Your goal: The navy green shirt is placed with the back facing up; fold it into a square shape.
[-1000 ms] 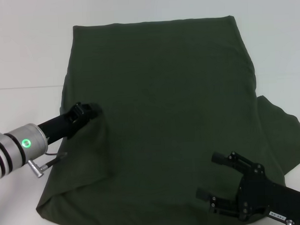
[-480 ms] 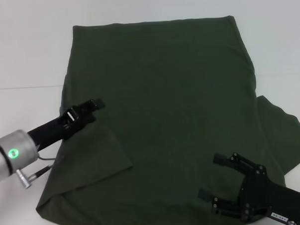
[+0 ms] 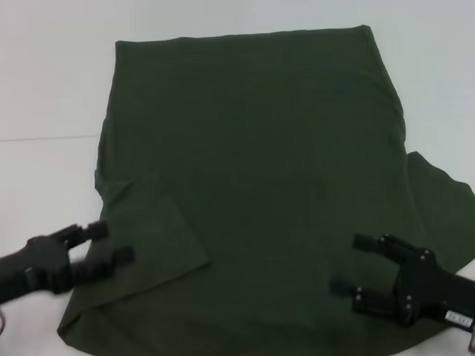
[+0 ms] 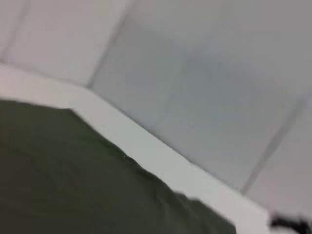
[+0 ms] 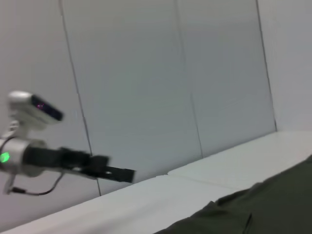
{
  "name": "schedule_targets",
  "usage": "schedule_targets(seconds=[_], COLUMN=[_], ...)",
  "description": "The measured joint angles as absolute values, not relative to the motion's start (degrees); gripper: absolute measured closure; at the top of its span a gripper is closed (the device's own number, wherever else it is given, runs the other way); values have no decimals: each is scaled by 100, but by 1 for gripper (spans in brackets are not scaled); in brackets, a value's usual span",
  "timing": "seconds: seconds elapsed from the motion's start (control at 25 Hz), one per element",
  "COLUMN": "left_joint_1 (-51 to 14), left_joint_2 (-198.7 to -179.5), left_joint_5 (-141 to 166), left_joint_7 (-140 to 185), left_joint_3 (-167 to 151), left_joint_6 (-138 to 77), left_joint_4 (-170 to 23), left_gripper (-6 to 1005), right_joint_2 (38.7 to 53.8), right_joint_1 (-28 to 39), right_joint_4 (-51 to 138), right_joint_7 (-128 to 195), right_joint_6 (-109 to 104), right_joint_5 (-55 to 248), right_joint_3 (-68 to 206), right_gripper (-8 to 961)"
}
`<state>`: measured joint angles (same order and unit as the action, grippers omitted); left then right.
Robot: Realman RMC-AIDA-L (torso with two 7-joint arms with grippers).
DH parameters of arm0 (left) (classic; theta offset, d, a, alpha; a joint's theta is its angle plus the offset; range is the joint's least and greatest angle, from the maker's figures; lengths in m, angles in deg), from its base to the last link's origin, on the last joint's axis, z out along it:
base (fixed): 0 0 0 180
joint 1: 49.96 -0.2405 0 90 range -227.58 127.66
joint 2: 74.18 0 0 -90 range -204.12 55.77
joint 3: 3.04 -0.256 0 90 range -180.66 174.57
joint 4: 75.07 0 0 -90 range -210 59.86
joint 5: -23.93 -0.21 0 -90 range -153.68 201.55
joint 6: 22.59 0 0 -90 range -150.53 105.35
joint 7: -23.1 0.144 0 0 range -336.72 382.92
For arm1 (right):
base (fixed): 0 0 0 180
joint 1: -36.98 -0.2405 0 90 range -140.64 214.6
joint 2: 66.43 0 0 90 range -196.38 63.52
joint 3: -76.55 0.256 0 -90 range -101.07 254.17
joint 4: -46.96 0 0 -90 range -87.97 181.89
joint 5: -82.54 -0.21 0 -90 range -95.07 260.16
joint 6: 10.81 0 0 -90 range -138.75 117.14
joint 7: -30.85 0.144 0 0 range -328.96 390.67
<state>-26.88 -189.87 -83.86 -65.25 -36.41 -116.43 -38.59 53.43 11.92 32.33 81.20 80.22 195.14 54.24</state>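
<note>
The left gripper (image 3: 106, 241) hangs with its fingers spread and empty over the near left edge of the navy green shirt (image 3: 260, 161), just beside the sleeve (image 3: 153, 241) folded in over the body. The right gripper (image 3: 359, 263) is also spread and empty above the shirt's near right part. The shirt lies flat, plain side up, on the white table (image 3: 37, 92), its right sleeve still spread outward.

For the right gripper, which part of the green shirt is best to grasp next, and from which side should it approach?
Probably the right sleeve, which sticks out flat past the body of the navy green shirt; the left sleeve is already folded in. The right gripper, open, hovers over the near right part; it should approach the sleeve's outer edge from the robot's right and pinch there.
</note>
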Motion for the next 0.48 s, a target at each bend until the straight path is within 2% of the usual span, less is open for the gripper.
schedule_targets(seconds=[0.04,0.48], left_joint_1=[-2782,-2924], left_joint_2=[-19018,-19115], left_joint_5=[-8495,-9794], left_joint_7=[-6149,-4862], left_joint_3=[-3637,-3620], left_joint_6=[-11830,-11993], left_joint_4=[-3670,-3232], left_gripper=[52,52], right_joint_2=[5340,5319], right_joint_1=[1187,1148], right_joint_4=[3098,1174], right_joint_7=[8411,11850], right_joint_6=[8022,8037], right_joint_5=[19513,19575], right_joint_3=[5412,4917], right_gripper=[24,26])
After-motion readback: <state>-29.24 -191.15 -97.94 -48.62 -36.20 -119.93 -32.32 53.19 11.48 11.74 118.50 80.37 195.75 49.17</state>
